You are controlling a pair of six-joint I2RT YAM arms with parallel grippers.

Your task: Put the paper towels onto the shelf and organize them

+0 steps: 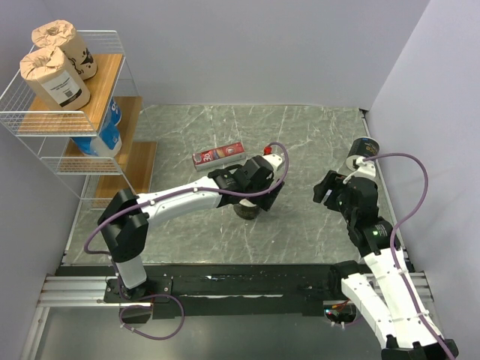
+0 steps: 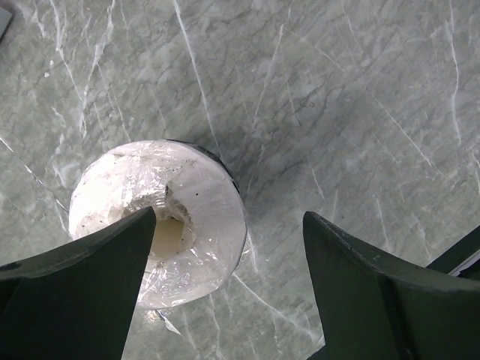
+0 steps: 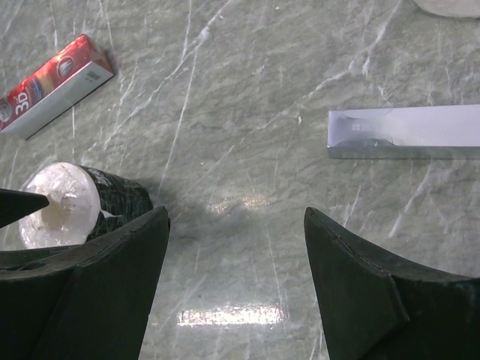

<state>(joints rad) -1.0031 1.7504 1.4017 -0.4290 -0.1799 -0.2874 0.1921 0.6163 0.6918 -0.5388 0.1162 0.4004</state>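
Note:
A dark wrapped roll (image 1: 246, 211) stands upright on the marble table, its white top and hollow core facing up (image 2: 169, 217). My left gripper (image 1: 259, 191) is open just above it (image 2: 229, 217). The left finger overlaps the roll's top, and the right finger is well clear of it. The roll also shows in the right wrist view (image 3: 82, 202). My right gripper (image 1: 330, 191) is open and empty over bare table (image 3: 236, 217). A second dark roll (image 1: 365, 150) lies on its side by the right wall. Two kraft rolls (image 1: 56, 56) and blue-and-white rolls (image 1: 105, 139) sit on the shelf (image 1: 120, 112).
A flat red box (image 1: 218, 154) lies on the table behind the left gripper and shows in the right wrist view (image 3: 52, 86). A pale silver rectangular object (image 3: 405, 131) lies farther right in that view. Walls close in at the left and right.

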